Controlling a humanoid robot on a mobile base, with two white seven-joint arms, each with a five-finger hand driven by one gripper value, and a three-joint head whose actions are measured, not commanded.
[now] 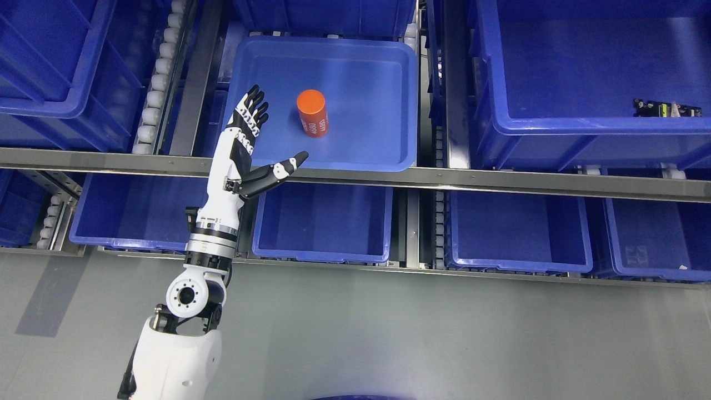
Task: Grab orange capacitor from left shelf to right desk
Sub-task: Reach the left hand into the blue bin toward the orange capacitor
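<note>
A small orange cylindrical capacitor (pixel 312 113) with white lettering on its side stands upright on the floor of a shallow blue plastic tray (pixel 389 100) on the upper level of a metal shelf (pixel 500 180); it sits left of the tray's middle and touches none of the walls. The white-and-black left hand (pixel 250 147) reaches up from the lower left on its white jointed arm (pixel 208 239) and is held over the tray's left edge, beside the capacitor but clear of it. Its fingers (pixel 253 108) are stretched out straight and the thumb (pixel 286 166) points sideways toward the right below the capacitor, so the hand is spread wide and holds nothing. Deeper blue plastic bins (pixel 322 222) fill the lower level, and a large blue bin (pixel 583 66) at the upper right holds a small dark component (pixel 664 108) near its right side.
</note>
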